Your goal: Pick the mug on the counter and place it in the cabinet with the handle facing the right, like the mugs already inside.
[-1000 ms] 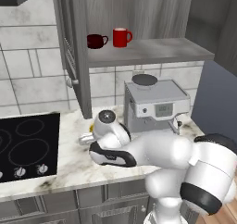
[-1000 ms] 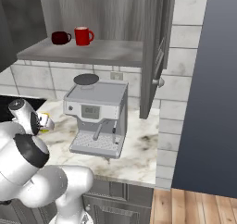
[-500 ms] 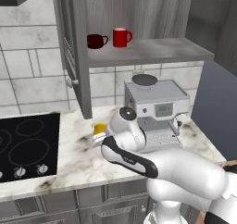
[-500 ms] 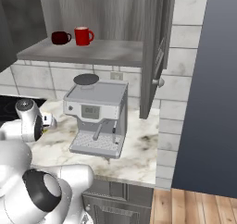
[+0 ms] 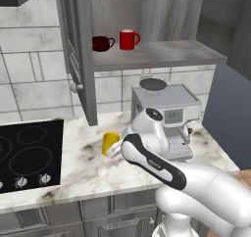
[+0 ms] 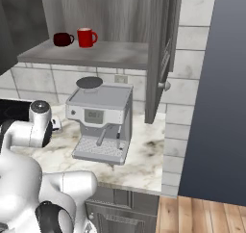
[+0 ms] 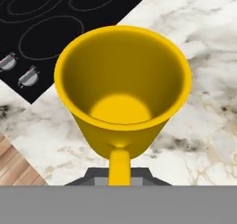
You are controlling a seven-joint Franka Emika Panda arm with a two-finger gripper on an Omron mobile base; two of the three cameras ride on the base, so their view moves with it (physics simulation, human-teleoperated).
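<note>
The yellow mug point(image 5: 110, 143) hangs just over the white marble counter point(image 5: 83, 170), between the cooktop and the coffee machine. My gripper point(image 5: 119, 149) is shut on it from its right side. In the hand view I look straight into the empty mug point(image 7: 122, 102); its loop handle point(image 7: 119, 165) points toward the hand, between the grey finger parts. The grey cabinet stands open above, and its shelf point(image 5: 166, 55) holds a red mug point(image 5: 128, 39) and a dark maroon mug point(image 5: 101, 43).
A steel coffee machine point(image 5: 169, 116) stands on the counter just right of the gripper, under the shelf. The black cooktop point(image 5: 29, 150) lies to the left. The open cabinet door point(image 5: 81, 59) hangs over the counter's back, and the other door point(image 6: 163, 49) is open on the far side.
My arm has swung to the right, carrying the yellow mug from the cooktop's edge toward the coffee machine. The mugs on the shelf have not moved.
</note>
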